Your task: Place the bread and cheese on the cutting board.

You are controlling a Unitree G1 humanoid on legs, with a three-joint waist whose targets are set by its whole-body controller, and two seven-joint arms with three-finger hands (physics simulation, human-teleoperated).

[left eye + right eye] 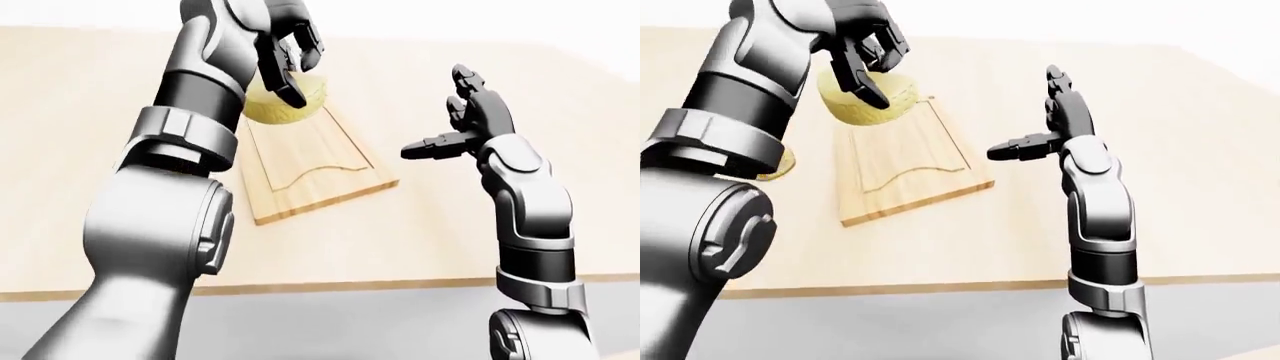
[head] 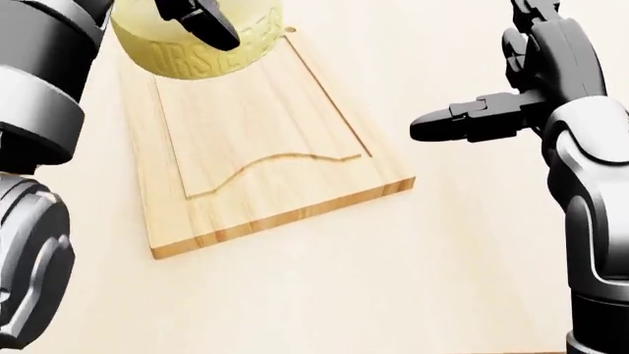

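A round yellow cheese (image 2: 197,55) sits at the top end of the wooden cutting board (image 2: 265,169), and I cannot tell whether it rests on the board or hangs just above it. My left hand (image 1: 290,67) is over the cheese with its dark fingers closed round it. My right hand (image 1: 440,112) is open and empty, to the right of the board, thumb pointing left towards it. In the right-eye view a small tan thing, probably the bread (image 1: 778,163), shows left of the board, mostly hidden behind my left arm.
The board lies on a pale wooden table (image 1: 520,225) whose near edge (image 1: 350,286) runs across the bottom of the eye views, with grey floor below. My left arm covers the left part of every view.
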